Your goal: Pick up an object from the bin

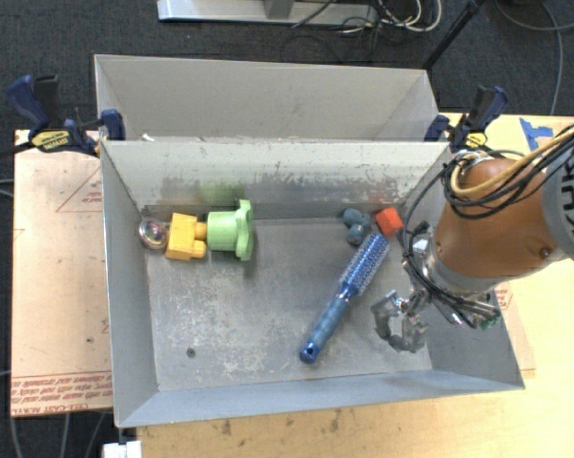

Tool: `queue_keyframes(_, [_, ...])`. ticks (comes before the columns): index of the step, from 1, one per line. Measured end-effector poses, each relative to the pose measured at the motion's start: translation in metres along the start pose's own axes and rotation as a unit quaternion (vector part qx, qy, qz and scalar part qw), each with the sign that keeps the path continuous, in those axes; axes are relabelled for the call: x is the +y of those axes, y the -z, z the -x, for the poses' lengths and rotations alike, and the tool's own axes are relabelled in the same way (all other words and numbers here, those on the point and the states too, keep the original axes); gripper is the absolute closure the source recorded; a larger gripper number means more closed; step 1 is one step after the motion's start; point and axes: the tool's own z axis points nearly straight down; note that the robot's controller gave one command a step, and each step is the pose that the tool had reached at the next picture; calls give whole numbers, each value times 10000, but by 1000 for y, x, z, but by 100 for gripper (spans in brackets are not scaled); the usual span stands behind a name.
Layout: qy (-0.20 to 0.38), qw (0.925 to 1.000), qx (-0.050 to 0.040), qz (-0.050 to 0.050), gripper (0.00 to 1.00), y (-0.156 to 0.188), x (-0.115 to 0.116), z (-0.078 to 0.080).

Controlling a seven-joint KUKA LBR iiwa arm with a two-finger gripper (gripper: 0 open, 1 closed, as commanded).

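My gripper (399, 324) hangs low over the bin's right side, just right of a blue hairbrush (346, 290) that lies slanted from the lower middle up toward the back right. Its metal fingers are apart with nothing between them. Behind the brush's bristle end sit a small orange-red block (389, 220) and a grey-blue lump (355, 221) by the back wall.
At the back left lie a green plastic spool-shaped piece (234, 229), a yellow block (184, 236) joined to it, and a small shiny ball (153, 234). The arm's orange cover and cables rise above the gripper at the right wall.
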Motion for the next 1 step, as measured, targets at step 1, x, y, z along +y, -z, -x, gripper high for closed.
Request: queue_keyframes(1, [20,10000,-29,-4,0,3,2,3])
